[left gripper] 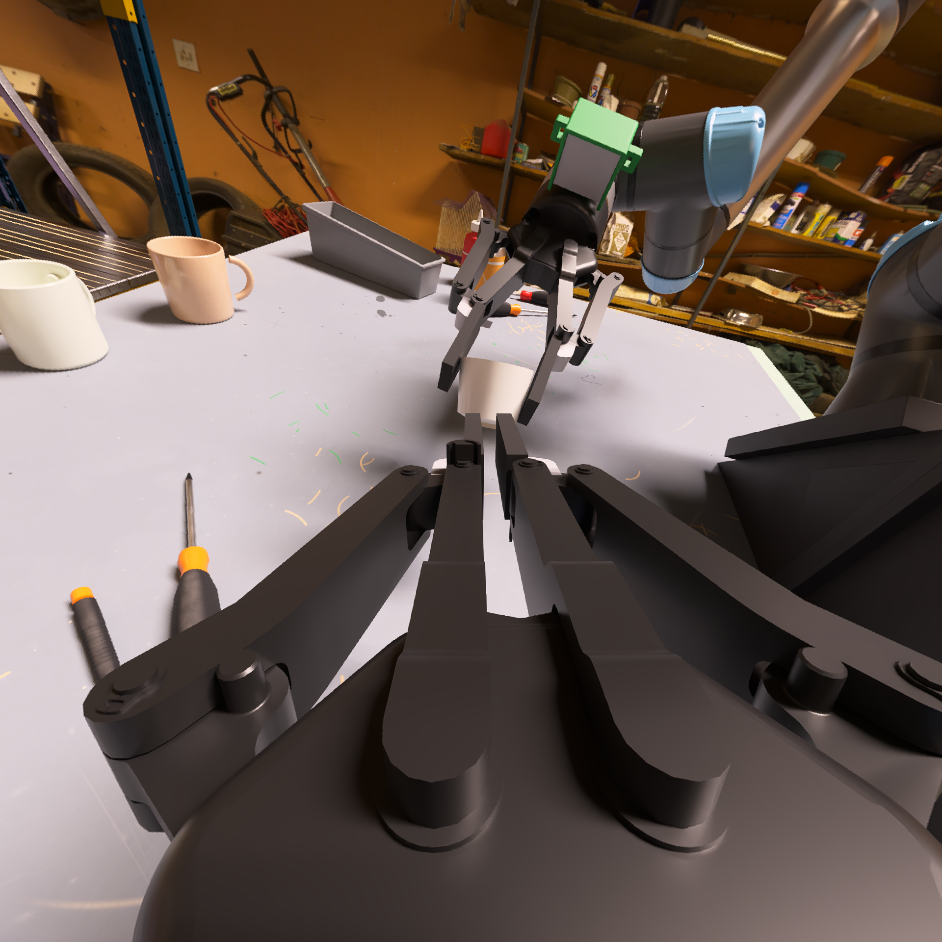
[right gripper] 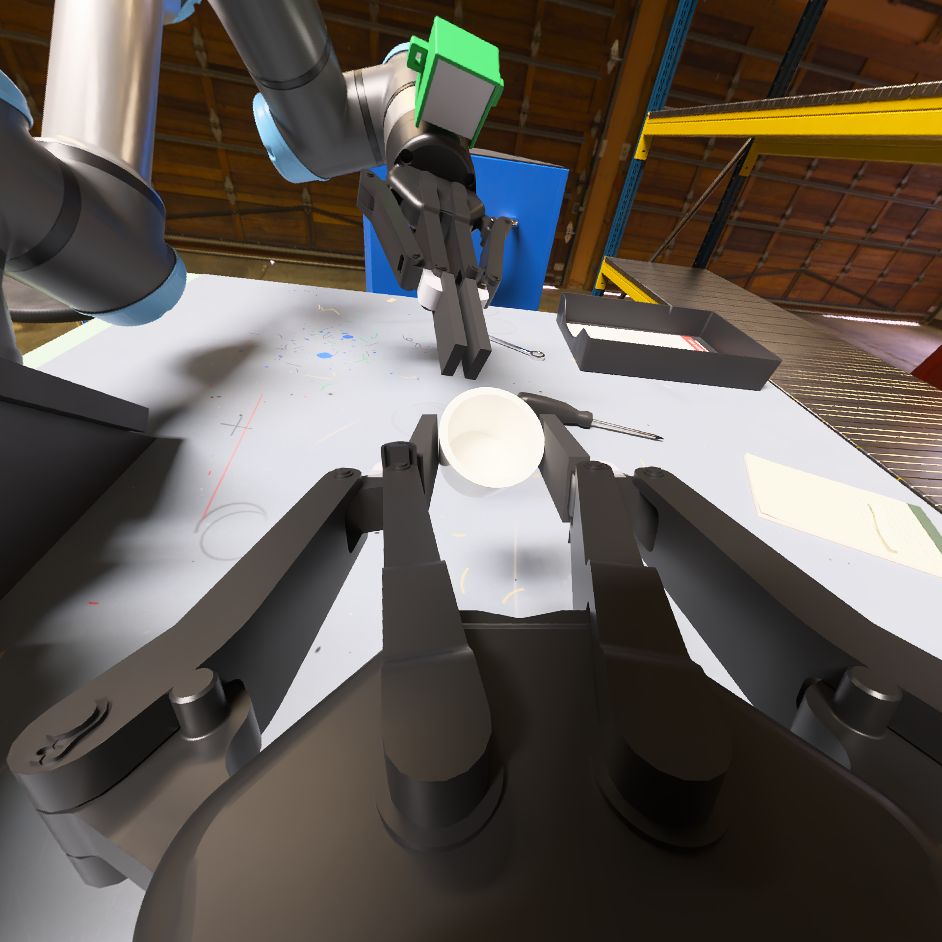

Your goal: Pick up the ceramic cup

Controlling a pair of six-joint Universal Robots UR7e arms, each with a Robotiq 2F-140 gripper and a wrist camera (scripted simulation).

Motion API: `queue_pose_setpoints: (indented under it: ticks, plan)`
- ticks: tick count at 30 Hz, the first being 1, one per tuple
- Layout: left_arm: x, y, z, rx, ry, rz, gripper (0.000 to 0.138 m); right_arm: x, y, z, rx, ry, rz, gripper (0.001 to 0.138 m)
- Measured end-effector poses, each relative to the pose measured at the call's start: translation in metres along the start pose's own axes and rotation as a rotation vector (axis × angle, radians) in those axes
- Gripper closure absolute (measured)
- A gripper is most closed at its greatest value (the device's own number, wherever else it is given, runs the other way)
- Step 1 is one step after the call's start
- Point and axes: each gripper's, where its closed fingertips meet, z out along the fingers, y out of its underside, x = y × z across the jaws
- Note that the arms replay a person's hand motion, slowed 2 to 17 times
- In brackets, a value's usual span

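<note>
The ceramic cup point(right gripper: 489, 451) is white, has no handle and is tilted, with its open mouth facing the right wrist camera. My right gripper point(right gripper: 489, 438) is shut on it, one finger on each outer side. The cup's shadow lies apart from it on the grey table point(right gripper: 285, 459), so it seems to hang a little above the surface. In the left wrist view the cup point(left gripper: 492, 387) sits between the right gripper's fingers point(left gripper: 530, 402). My left gripper point(left gripper: 488, 428) is shut and empty, just in front of the cup; it also shows in the right wrist view point(right gripper: 461, 369).
A cream mug point(left gripper: 48, 316), a peach mug point(left gripper: 196, 280) and a grey bin point(left gripper: 372, 250) stand at the far left. Two screwdrivers point(left gripper: 191, 576) lie near left. A dark tray point(right gripper: 662, 341), a wrench point(right gripper: 520, 349), a screwdriver point(right gripper: 586, 418) and a paper sheet point(right gripper: 841, 509) lie beyond.
</note>
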Motion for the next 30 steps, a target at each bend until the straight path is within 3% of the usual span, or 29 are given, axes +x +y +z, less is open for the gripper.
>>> queue_pose_setpoints:
  ticks: [16,30]
  plan:
    - [0.0021,-0.0064,0.0002,0.025,-0.046,0.058,0.13,0.0002,-0.0019,-0.0019,0.04,-0.021,0.042,0.087]
    - [0.0059,-0.0084,0.0012,0.014,-0.042,0.094,0.13,-0.0016,-0.0027,-0.004,0.049,-0.036,0.058,0.087]
